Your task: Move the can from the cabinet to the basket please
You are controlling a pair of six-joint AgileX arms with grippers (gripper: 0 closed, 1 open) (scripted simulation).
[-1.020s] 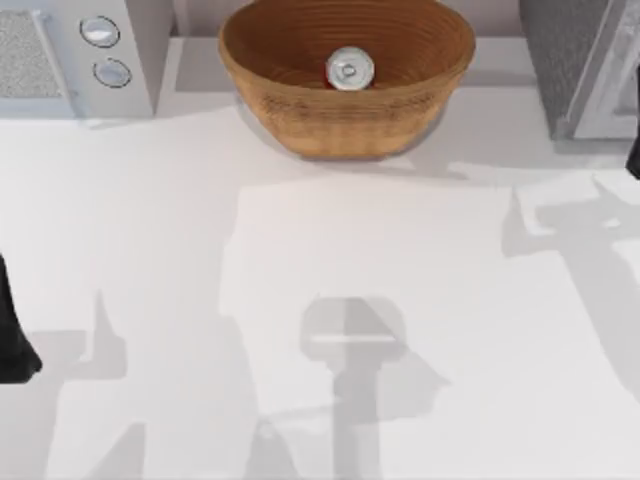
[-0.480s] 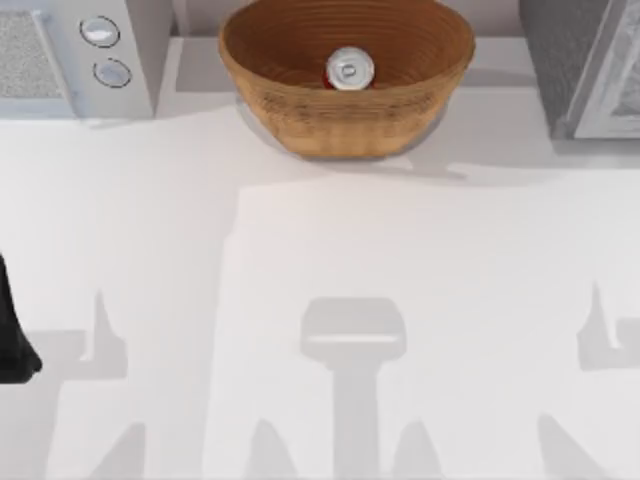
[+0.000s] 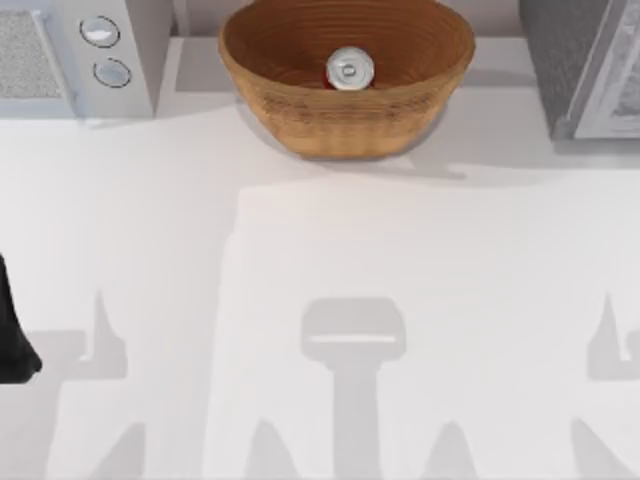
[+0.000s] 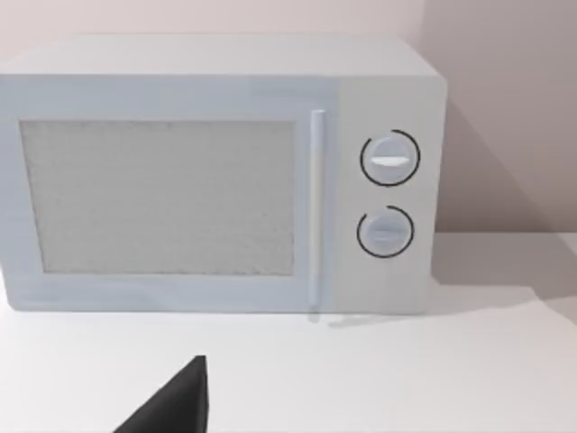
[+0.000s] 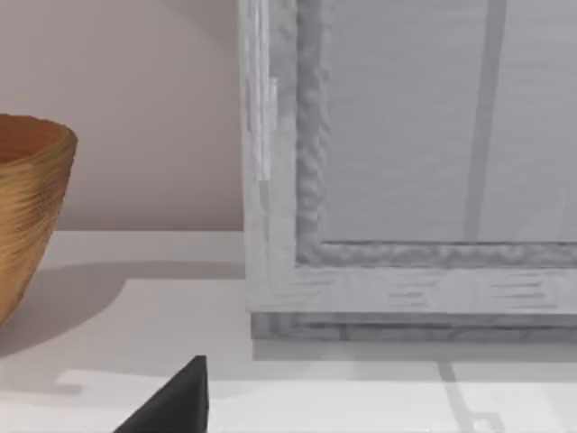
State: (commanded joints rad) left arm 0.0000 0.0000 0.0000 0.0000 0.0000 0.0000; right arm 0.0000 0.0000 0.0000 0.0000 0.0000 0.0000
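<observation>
The can (image 3: 349,69) stands upright inside the basket (image 3: 300,110). The cabinet (image 3: 560,60) sits right of the basket. Left arm (image 3: 12,340) is parked well forward-left of the basket; jaw state cannot be determined.

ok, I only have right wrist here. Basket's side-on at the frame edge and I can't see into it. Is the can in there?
Observer: Yes. From the top view the can stands upright in the basket, near the middle, silver top facing up.
Operator: Where's the left arm?
Observer: The left arm sits low at the top view's left edge, well away from the basket.
Operator: Anything else on that side?
Observer: A white microwave with two round knobs, door shut, at the back left.
</observation>
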